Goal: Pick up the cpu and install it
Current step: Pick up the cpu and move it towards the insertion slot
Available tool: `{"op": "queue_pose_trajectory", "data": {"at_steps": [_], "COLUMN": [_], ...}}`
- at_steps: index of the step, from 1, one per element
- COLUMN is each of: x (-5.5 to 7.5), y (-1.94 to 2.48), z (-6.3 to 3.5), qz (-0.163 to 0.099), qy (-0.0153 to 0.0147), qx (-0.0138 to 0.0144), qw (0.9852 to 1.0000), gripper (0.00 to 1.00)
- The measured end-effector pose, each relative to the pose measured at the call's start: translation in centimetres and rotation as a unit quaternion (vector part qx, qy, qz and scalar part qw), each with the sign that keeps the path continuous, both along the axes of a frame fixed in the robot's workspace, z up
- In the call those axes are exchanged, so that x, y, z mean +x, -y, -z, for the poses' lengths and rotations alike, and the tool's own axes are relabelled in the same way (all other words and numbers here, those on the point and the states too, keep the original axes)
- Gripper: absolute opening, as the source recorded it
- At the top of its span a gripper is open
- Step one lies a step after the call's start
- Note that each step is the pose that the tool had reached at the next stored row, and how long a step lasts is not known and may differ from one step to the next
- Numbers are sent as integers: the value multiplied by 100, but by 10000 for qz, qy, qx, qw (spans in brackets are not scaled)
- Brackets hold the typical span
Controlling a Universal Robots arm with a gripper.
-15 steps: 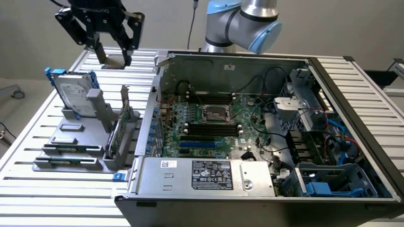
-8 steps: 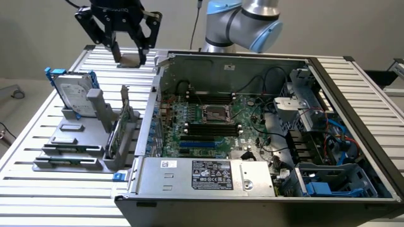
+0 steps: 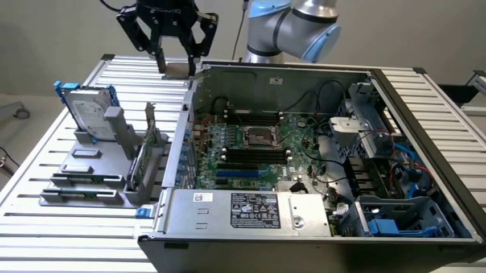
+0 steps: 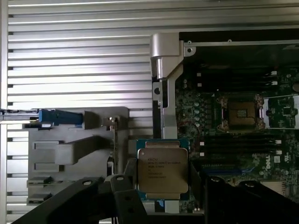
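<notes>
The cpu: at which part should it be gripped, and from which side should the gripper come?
Probably by two opposite thin edges, coming from the metal-top side, as the gripper holds the cpu now. It is flat and square, so only its edges offer parallel faces for the fingers.

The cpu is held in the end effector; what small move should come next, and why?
The end effector grips the cpu above the case rim, well aside from the empty socket. So it should probably travel level until over the socket.
</notes>
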State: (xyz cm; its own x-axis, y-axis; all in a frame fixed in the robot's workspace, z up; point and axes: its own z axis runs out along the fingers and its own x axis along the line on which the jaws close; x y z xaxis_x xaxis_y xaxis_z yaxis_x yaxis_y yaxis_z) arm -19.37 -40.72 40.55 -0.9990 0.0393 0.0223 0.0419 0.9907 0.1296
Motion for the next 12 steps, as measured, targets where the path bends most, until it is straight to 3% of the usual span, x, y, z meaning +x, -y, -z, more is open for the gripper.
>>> {"op": "queue_pose_trajectory", "data": {"at_steps": [12], "x": [494], "y": [-155], "z": [34], "qz": [0], "qy": [0], "qx": [0], "qw": [10000], "gripper": [55]}}
